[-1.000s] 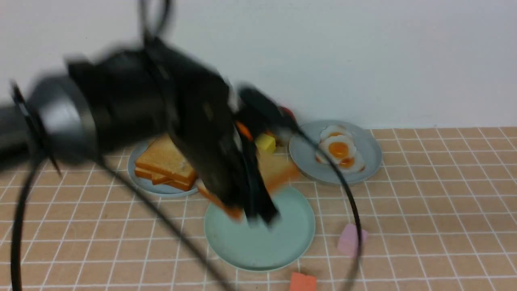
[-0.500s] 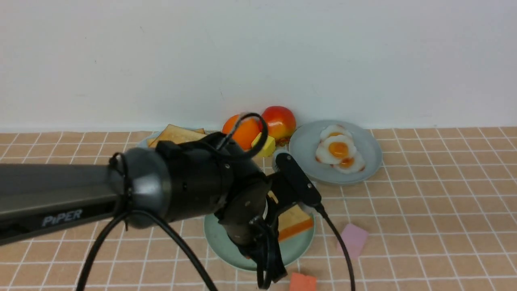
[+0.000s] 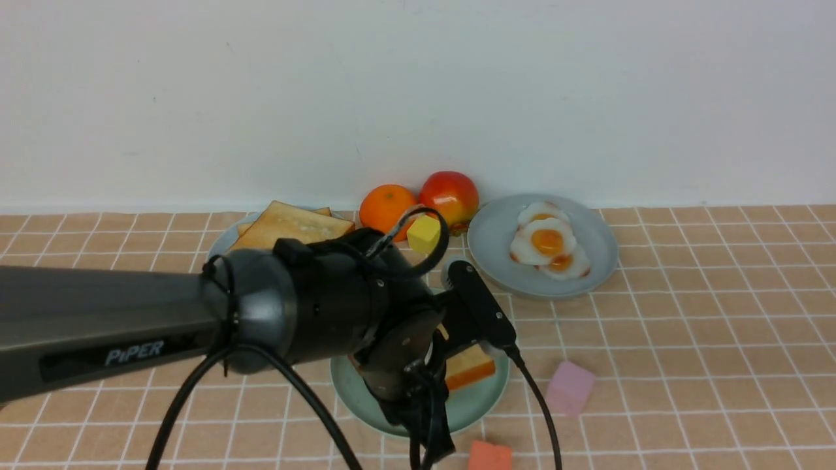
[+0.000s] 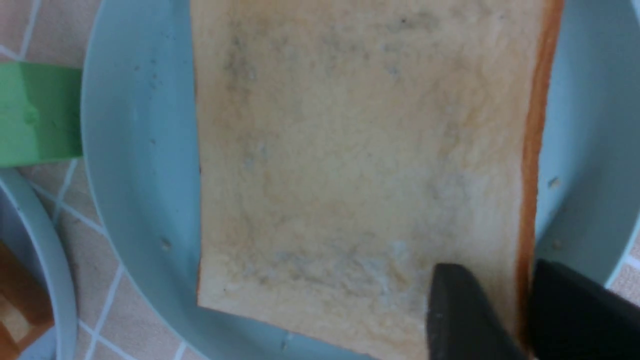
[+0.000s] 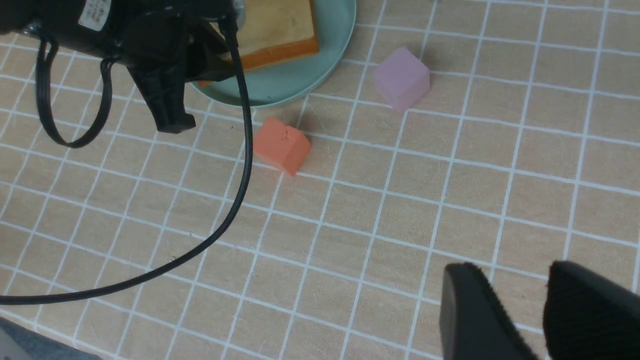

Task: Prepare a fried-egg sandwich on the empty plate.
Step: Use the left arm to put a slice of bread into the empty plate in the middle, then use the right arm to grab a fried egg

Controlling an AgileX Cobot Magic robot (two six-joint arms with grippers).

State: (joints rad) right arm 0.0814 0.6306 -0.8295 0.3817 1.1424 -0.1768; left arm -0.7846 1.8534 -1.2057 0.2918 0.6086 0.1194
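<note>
The left arm (image 3: 313, 313) has come down out of its blurred swing above the plate (image 3: 483, 399) and hangs low over it. The toast (image 3: 471, 367) — in the air a second ago — now rests on the plate, and the orange (image 3: 385, 205) shows clear behind.

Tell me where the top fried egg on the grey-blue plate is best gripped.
Probably the thin left rim of the white fried egg with orange yolk, next to the bare part of the round grey-blue plate. Come from above: it lies flat, overlapping other eggs, so only that edge offers the jaws purchase.
</note>
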